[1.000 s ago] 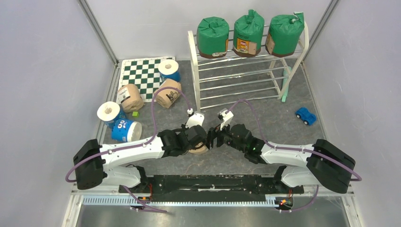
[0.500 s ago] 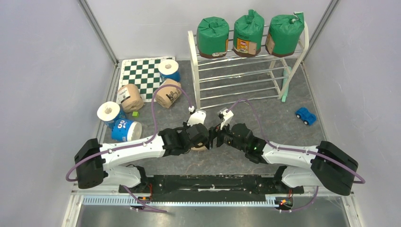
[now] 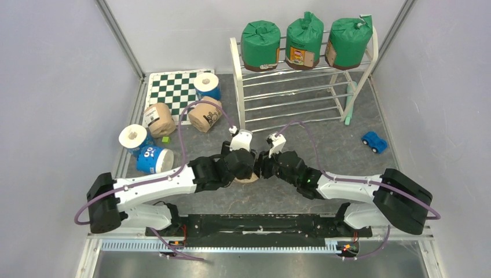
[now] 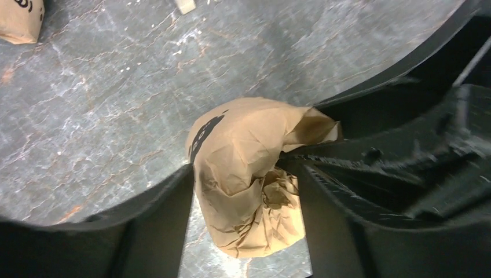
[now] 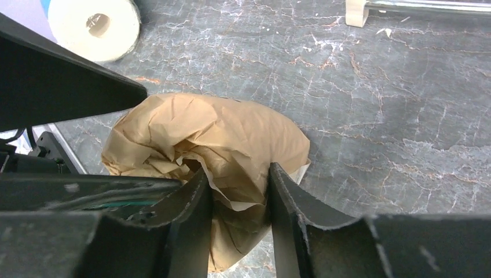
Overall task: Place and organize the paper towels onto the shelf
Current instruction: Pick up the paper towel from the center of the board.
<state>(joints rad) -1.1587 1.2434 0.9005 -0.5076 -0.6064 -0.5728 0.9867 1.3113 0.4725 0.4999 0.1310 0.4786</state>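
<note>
A tan paper towel roll (image 3: pixel 251 177) (image 4: pixel 246 179) (image 5: pixel 214 139) sits between both grippers at the middle of the floor. My right gripper (image 3: pixel 263 167) (image 5: pixel 237 174) is shut on the crumpled wrap at one end of it. The fingers of my left gripper (image 3: pixel 244 168) (image 4: pixel 243 174) stand open on either side of the roll, close to its wrap. Three green rolls (image 3: pixel 304 40) sit on the top tier of the shelf (image 3: pixel 236 75). Two more tan rolls (image 3: pixel 205 114) and three white-and-blue rolls (image 3: pixel 155 159) lie at the left.
A green-and-white chessboard mat (image 3: pixel 173 90) lies at the back left, with a white-and-blue roll (image 3: pixel 206 86) on its corner. A small blue toy car (image 3: pixel 374 141) sits right of the shelf. Grey walls close in both sides. A white roll (image 5: pixel 95 26) shows in the right wrist view.
My left gripper's jaws have opened off the tan roll while my right gripper's jaws have closed on it. The left wrist has shifted slightly away from the bases.
</note>
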